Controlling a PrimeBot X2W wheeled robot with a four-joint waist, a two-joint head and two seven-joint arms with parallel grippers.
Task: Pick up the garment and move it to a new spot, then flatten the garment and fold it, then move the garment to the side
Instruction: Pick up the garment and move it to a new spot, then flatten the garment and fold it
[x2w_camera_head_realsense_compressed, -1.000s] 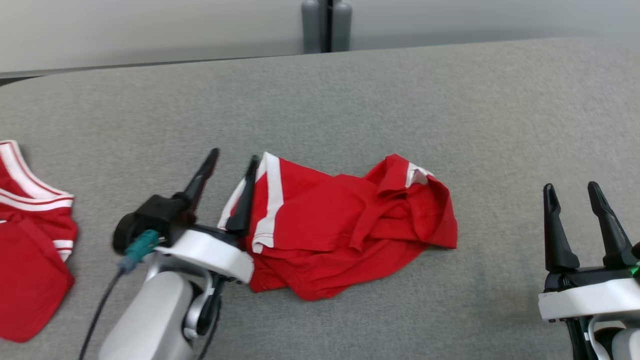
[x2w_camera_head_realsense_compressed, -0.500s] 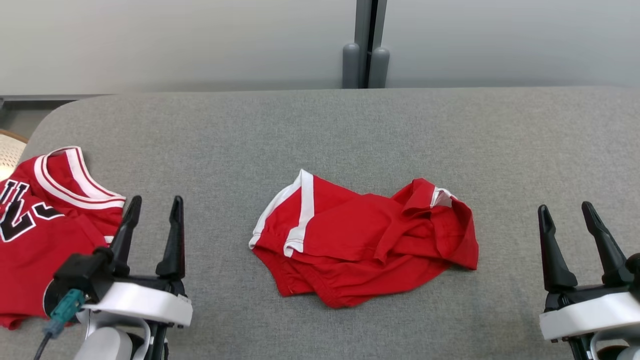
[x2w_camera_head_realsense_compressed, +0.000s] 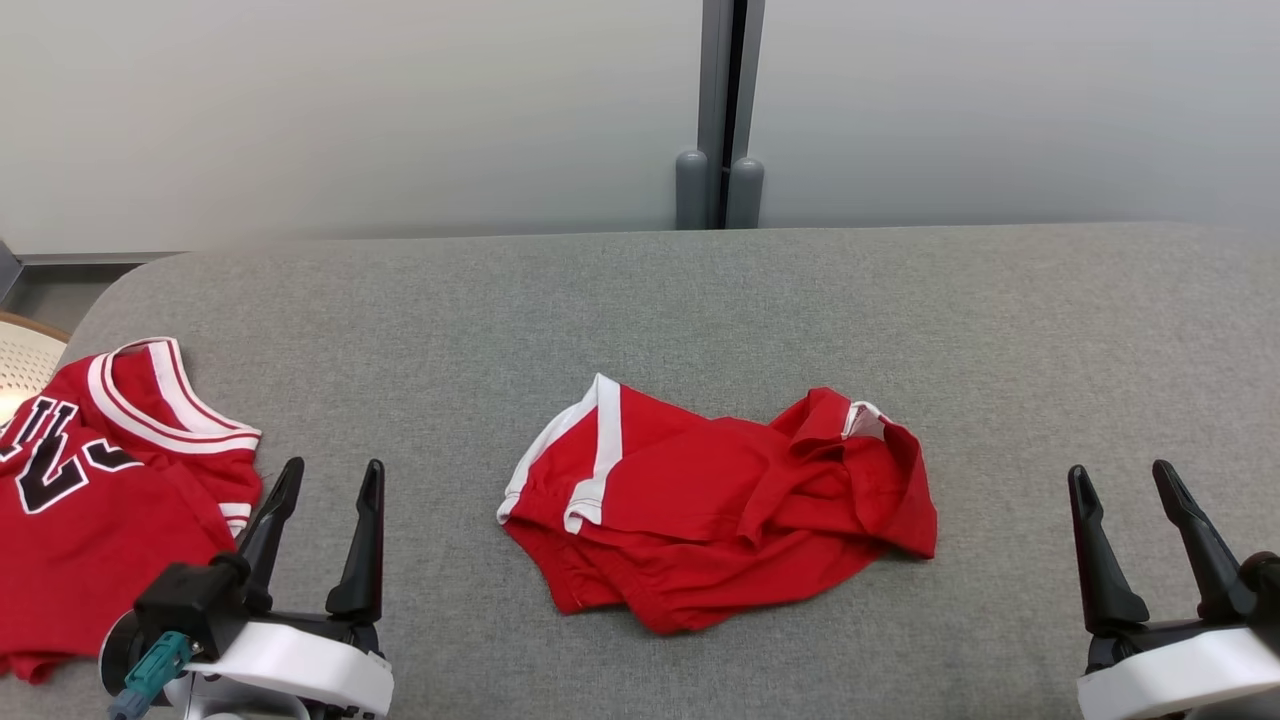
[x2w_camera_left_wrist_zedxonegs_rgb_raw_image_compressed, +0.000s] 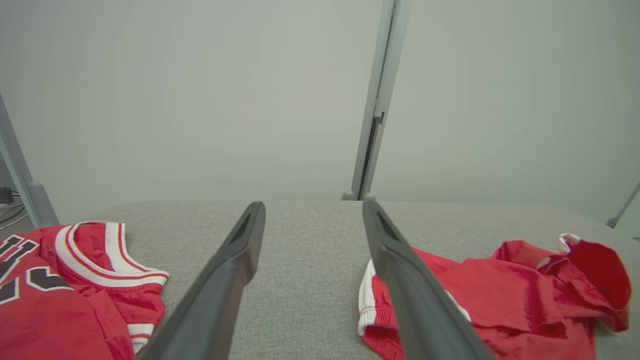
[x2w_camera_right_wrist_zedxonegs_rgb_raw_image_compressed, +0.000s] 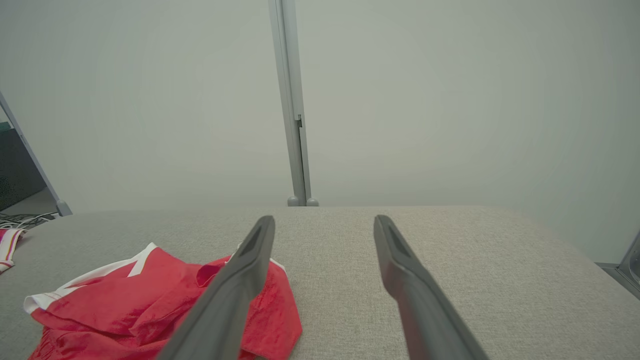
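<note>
- Two sets of jaws spread wide and empty: left gripper (x2w_camera_head_realsense_compressed: 334, 466) and right gripper (x2w_camera_head_realsense_compressed: 1119, 468) flank the shorts (x2w_camera_head_realsense_compressed: 715, 510), well apart from them.
- Shorts: crumpled at mid-table (x2w_camera_head_realsense_compressed: 700, 290).
- Risk, as I judge it: pinching only one layer would bunch the folds; drifting left could snag the jersey (x2w_camera_head_realsense_compressed: 100, 500).
- Long axis runs left–right; white-striped end points left.

The right gripper (x2w_camera_right_wrist_zedxonegs_rgb_raw_image_compressed: 324, 221), fingers apart and empty, points across the grey table (x2w_camera_right_wrist_zedxonegs_rgb_raw_image_compressed: 475, 270), with a crumpled red garment (x2w_camera_right_wrist_zedxonegs_rgb_raw_image_compressed: 115, 310) at lower left.
</note>
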